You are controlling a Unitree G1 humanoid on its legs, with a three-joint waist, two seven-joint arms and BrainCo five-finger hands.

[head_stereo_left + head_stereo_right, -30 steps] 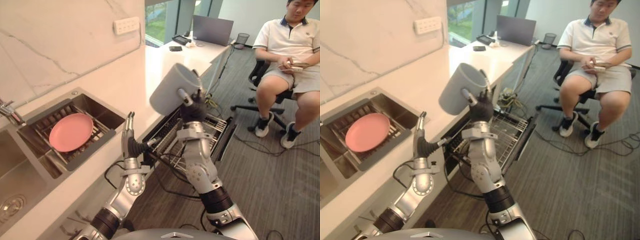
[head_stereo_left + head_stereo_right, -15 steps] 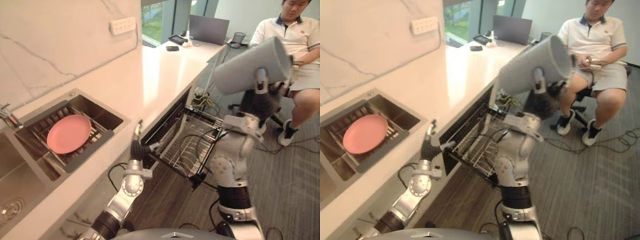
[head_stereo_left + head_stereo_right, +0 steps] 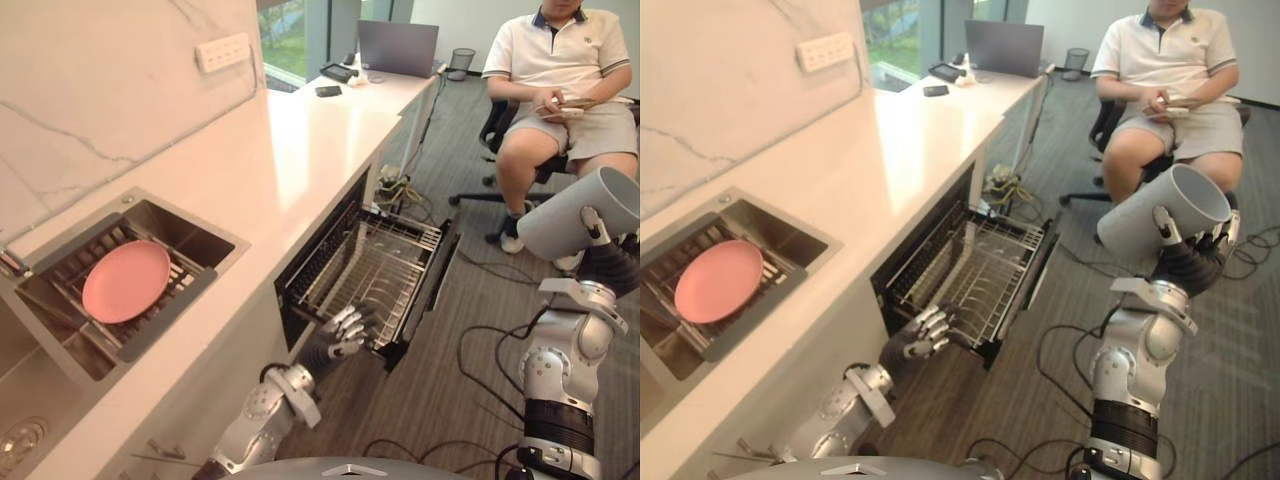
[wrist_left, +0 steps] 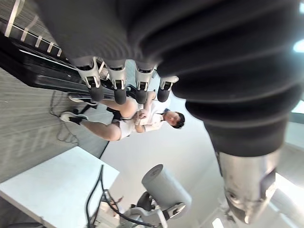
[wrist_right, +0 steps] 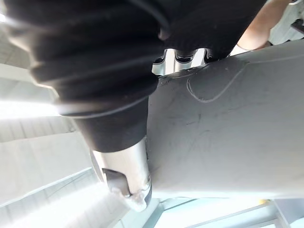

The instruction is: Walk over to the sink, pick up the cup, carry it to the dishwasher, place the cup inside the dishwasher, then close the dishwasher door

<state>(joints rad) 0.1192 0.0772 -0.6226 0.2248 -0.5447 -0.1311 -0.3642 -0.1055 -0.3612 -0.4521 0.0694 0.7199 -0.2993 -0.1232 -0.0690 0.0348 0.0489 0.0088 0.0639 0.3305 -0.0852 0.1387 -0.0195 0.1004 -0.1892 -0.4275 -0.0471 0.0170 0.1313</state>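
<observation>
The right hand [image 3: 604, 264], fingers curled round the grey cup [image 3: 570, 216], has swung far right, well apart from the dishwasher rack [image 3: 372, 268]. The left hand [image 3: 337, 338], fingers relaxed, now hangs by the rack's front edge. Placing the cup still lies ahead.

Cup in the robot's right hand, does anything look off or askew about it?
Yes: the grey cup is tipped nearly on its side in the right hand, out over the floor near the seated person, well aside of the open dishwasher rack.
</observation>
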